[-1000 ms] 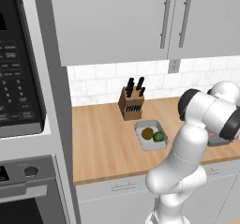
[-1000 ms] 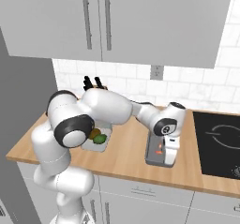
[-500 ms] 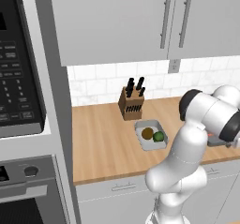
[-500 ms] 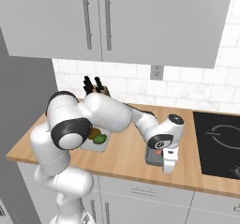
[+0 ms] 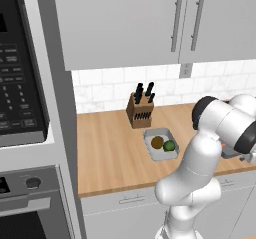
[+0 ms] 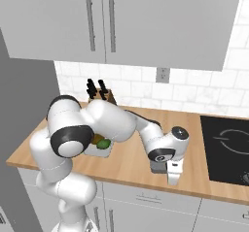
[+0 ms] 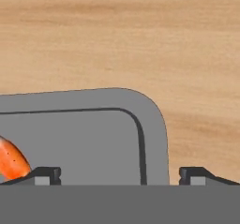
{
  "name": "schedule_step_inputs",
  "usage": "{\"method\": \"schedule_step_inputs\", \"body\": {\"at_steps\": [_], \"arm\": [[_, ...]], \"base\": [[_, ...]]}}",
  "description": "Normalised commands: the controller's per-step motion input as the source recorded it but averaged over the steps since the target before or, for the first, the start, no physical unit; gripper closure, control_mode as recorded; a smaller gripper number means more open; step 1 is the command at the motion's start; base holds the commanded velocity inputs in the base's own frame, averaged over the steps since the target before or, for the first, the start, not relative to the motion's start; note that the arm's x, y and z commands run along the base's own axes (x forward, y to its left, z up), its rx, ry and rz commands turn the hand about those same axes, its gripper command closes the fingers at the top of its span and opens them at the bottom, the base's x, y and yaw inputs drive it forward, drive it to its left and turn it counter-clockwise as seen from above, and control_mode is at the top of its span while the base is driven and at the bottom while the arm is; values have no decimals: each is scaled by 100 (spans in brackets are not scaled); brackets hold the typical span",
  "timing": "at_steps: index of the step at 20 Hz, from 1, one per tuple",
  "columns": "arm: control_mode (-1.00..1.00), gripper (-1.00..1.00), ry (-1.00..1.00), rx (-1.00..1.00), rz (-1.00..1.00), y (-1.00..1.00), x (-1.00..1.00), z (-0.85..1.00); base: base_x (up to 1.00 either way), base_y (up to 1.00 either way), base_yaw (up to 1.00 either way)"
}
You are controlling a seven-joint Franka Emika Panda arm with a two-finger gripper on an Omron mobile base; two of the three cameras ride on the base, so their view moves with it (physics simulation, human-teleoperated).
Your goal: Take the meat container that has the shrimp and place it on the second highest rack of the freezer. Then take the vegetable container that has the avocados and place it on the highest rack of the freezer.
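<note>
So the gripper (image 7: 119,174) is hanging low over the grey meat tray (image 7: 84,138) with its jaws spread as wide as they go and nothing in them, one finger on the inside of the tray wall and the other out over the bare wooden counter (image 7: 140,35), so it looks lined up to pinch the tray's side wall near a rounded corner. The shrimp (image 7: 10,161) sits in the tray right next to the inner finger, and that's my first worry: if the hand comes down a touch off, that finger could land on the shrimp or shove it instead of sliding past. Second one is the grab point. Being that close to the corner, the wall curves away, so the pads might close on the bend and the tray could twist or slip out once lifted. From the right base view the tray (image 6: 159,166) sits near the front edge of the counter, so a sideways nudge could push it off. The other tray with the avocados (image 5: 163,144) is well apart, over by the knife block (image 5: 140,110), so no clash there. Can't spot the freezer from here, so the carry's a guess.
</note>
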Motion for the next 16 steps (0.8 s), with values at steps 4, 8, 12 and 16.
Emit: {"method": "schedule_step_inputs", "body": {"at_steps": [4,8,12,16], "arm": [[-100,-100,0,0,0,0,0,0],[-100,100,0,0,0,0,0,0],[-100,100,0,0,0,0,0,0],[-100,100,0,0,0,0,0,0]], "base": [[0,0,0],[0,0,0],[0,0,0],[0,0,0]]}}
